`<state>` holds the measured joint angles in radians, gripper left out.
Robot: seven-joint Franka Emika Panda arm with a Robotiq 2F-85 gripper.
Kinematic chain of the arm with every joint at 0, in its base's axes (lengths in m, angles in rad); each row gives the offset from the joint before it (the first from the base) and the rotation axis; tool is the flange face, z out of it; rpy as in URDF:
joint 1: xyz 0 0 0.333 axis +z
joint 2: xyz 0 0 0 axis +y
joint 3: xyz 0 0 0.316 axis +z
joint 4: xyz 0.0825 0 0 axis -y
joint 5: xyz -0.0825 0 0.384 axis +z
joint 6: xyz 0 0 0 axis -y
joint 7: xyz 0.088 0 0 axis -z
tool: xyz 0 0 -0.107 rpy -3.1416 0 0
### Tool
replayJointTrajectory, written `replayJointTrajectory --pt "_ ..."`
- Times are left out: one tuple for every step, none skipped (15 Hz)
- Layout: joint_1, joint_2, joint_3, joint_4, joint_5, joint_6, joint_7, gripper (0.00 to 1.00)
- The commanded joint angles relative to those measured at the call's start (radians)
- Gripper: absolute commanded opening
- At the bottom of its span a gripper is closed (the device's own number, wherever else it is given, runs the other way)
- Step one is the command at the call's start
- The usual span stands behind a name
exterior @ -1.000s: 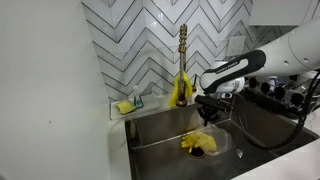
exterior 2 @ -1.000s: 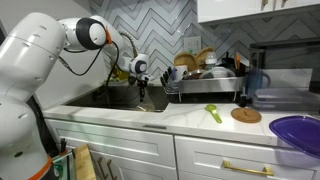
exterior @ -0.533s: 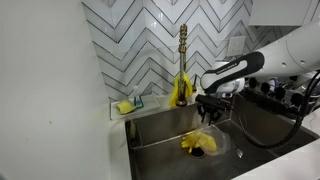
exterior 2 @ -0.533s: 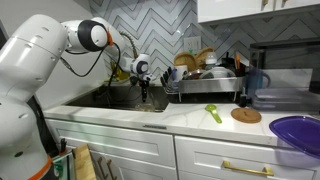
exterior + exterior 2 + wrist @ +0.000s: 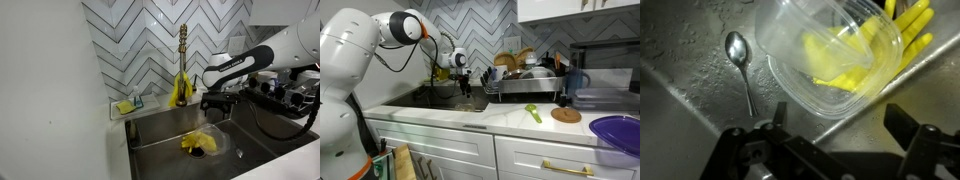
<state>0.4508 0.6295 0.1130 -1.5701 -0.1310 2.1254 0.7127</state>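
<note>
Spoon [image 5: 743, 75], handle nearer (bowl far end)

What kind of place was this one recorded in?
Most likely a home kitchen: a steel sink under a brass faucet, a loaded dish rack on the counter, and a herringbone tile backsplash.

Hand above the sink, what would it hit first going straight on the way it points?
Likely the clear plastic container, lying over the yellow glove; depth is unclear, so the open hand might just reach bare sink floor.
</note>
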Motion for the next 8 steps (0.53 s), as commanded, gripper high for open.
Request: replayJointTrajectory --pt "0.023 -0.029 0.003 -0.064 -0.069 0.0 -0.119 1.0" --pt "0.027 -0.027 0.008 -0.073 -0.08 0.009 -0.158 1.0" --pt "0.031 -0.025 0.01 -0.079 -0.091 0.004 -0.195 1.0" --pt "0.034 -0.024 0.014 -0.088 -0.1 0.004 -0.235 1.0" --pt "0.038 -0.023 0.015 -0.095 -0.111 -0.002 -0.274 1.0" --pt "0.04 -0.023 0.017 -0.103 -0.124 -0.008 -0.312 1.0" --pt "0.044 -0.018 0.016 -0.104 -0.141 -0.017 -0.346 1.0" --pt "0.045 -0.015 0.018 -0.109 -0.158 -0.016 -0.383 1.0"
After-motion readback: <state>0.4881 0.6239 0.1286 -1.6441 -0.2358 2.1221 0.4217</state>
